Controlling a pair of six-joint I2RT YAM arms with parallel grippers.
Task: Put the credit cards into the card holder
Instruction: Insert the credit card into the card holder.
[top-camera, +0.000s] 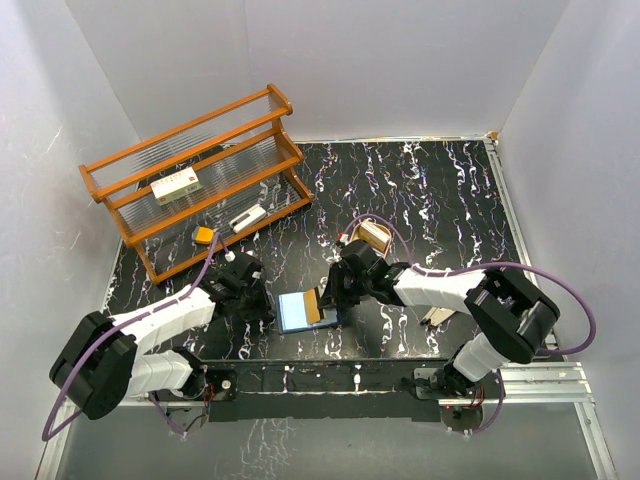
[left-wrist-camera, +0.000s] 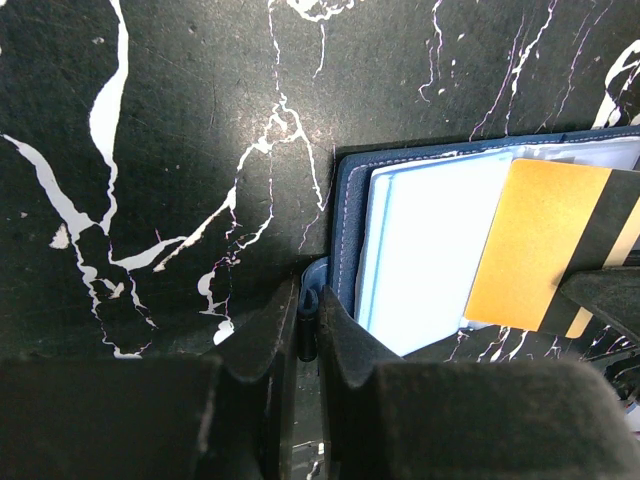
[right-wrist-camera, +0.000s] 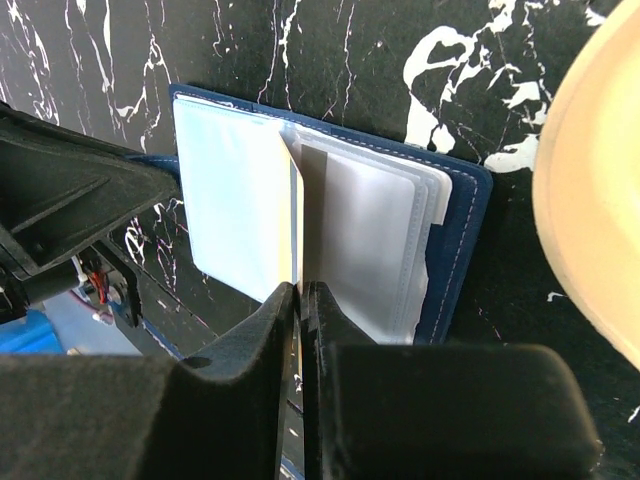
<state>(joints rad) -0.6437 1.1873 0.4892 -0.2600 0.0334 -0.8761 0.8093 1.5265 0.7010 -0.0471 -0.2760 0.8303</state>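
The right gripper (right-wrist-camera: 298, 300) is nearly closed, pinching a gold card (right-wrist-camera: 291, 225) by its near edge. The card is held at a slant over the clear sleeves of the open holder (right-wrist-camera: 462, 235). In the left wrist view the same card (left-wrist-camera: 530, 245) lies slanted over the pale inner page, with its dark stripe toward the right gripper. It looks laid on or just at a pocket mouth, not seated.

The left gripper (left-wrist-camera: 308, 335) is also narrow, clamped on a blue bit of the holder's (left-wrist-camera: 345, 220) edge and pinning it to the table (left-wrist-camera: 180, 150).

The step in hand appears to be the insertion. The next move calls for lining the card's leading edge square with a sleeve opening and sliding it in flat, while the left gripper keeps the holder from skating. The sleeves are thin and limp, so the card could ride over them.

I cannot tell where the other cards lie.

A tan tray (right-wrist-camera: 590, 200) sits just beside the holder. The table is black with white veining and looks smooth. A wooden rack (top-camera: 200, 170) stands at the back left, and plain white walls (top-camera: 400, 60) close in the scene.
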